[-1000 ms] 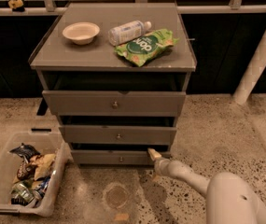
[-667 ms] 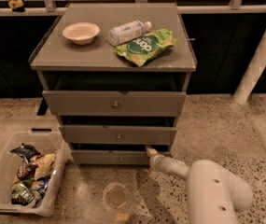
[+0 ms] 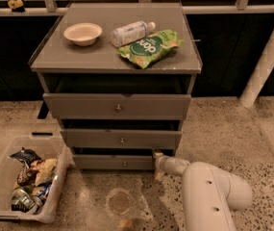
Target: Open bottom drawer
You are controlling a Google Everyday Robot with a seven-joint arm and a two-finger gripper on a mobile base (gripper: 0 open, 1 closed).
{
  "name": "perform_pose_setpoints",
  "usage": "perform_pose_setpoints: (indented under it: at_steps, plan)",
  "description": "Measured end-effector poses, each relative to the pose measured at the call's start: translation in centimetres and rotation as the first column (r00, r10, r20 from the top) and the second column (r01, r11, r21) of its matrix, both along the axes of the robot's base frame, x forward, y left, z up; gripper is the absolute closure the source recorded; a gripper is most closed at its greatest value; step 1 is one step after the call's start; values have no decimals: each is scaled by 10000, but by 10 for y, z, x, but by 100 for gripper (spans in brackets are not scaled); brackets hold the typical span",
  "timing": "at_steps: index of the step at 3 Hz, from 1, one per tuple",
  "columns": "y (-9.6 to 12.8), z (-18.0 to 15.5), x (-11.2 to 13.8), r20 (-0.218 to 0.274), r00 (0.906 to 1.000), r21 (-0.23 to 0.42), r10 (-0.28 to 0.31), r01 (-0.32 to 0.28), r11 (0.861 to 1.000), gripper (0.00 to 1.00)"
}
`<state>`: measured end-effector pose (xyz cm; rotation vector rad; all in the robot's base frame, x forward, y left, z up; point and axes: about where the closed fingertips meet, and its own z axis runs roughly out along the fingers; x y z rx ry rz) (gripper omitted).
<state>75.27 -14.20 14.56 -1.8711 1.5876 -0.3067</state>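
Observation:
The grey cabinet (image 3: 115, 64) has three grey drawers. The bottom drawer (image 3: 115, 163) is the lowest and shortest front, with a small round metal knob (image 3: 124, 164) at its centre. My gripper (image 3: 156, 156) is at the right end of that drawer front, close to the floor, at the end of the white arm (image 3: 208, 191) that reaches in from the lower right. The gripper's tip sits at the drawer's top right corner, well right of the knob.
On the cabinet top lie a white bowl (image 3: 82, 33), a plastic bottle (image 3: 132, 32) on its side and a green snack bag (image 3: 148, 47). A clear bin (image 3: 2, 182) of packets and cans stands on the floor at the left. A white pole (image 3: 266, 64) stands at the right.
The arm has swung further into view and its white body now fills more of the lower right. The gripper has shifted slightly left along the bottom drawer's right end.

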Motion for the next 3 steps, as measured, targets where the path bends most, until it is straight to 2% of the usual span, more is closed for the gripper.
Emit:
perform_pose_setpoints:
  at_steps: [1,2,3]
  plan:
    - [-3,5,9,102,9999,-22,-62,62,10000,0]
    - [-3,5,9,102,9999,-22,-61,62,10000,18]
    - [-3,5,9,101,9999,-22,-61,61,10000,41]
